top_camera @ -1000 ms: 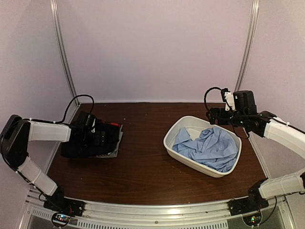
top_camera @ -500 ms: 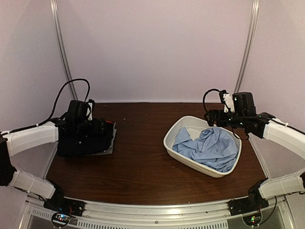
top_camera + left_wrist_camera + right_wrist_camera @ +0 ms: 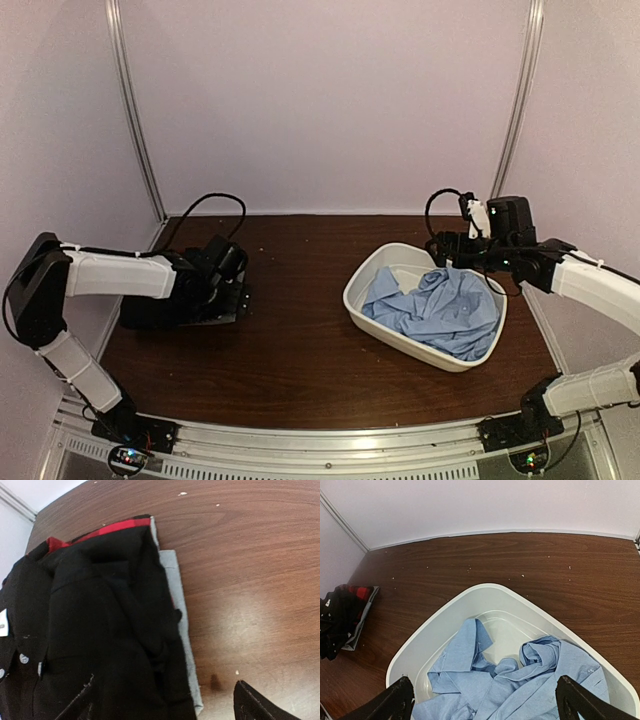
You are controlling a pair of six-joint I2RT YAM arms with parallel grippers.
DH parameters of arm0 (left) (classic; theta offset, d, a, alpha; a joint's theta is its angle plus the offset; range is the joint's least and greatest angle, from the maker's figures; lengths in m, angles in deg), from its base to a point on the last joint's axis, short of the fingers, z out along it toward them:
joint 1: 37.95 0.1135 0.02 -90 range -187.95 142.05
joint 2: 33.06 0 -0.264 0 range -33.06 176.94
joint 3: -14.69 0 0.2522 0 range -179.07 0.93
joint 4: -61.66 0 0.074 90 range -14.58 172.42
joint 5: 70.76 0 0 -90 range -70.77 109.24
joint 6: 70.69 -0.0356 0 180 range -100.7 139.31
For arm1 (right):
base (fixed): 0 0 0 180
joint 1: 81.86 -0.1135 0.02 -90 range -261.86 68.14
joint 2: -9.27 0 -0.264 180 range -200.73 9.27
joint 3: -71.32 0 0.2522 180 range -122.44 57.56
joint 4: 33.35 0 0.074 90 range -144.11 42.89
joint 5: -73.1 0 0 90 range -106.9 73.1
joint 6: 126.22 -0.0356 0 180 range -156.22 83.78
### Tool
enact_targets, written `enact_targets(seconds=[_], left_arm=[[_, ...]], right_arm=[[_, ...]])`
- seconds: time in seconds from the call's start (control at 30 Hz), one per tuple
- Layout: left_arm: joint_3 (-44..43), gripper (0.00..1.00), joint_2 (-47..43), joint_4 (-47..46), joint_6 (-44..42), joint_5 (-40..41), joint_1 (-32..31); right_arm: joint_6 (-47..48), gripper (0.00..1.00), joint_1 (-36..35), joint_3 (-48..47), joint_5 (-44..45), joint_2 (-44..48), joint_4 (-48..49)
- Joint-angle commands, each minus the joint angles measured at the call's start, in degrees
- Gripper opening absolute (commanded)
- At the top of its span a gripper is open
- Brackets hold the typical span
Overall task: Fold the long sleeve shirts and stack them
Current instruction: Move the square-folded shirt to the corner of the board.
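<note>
**A:** What stood on the table?

**B:** The biggest thing was the white tub on the right. The light blue shirt lay crumpled inside it, not yet folded. On the left the black shirt lay folded on top of a small pile, with a red layer and a grey one showing at the pile's edges.

**A:** And the arms?

**B:** The right gripper hung above the tub's near side with its fingers spread wide and nothing between them. The left gripper hovered low over the pile's edge, its fingers also apart and empty.

**A:** How would the blue shirt handle?

**B:** I judged it light, limp and likely to drag. It would sag from any single pinch, so the raised bunch of cloth near the middle, or the collar if it could be found, looked the best place to grip.

**A:** Any small details?

**B:** The black shirt had white buttons and a white label.
</note>
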Motion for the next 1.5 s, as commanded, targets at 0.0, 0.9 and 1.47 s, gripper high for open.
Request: enact_targets(seconds=[0.0,0.9,1.47], left_arm=[[-0.51,0.95,0.46,3.79,1.53,7.92,0.07],[2.42,0.95,1.91,-0.5,-3.69,7.73,17.92],[8.78,0.98,-19.95,-14.24,-4.59,-17.92,15.48]], right_arm=[[-1.53,1.0,-0.49,0.39,-0.84,0.78,1.09],[-0.06,1.0,-0.6,-10.94,12.88,-13.77,-13.43],[5.17,1.0,1.89,-15.79,19.53,-20.1,-19.52]])
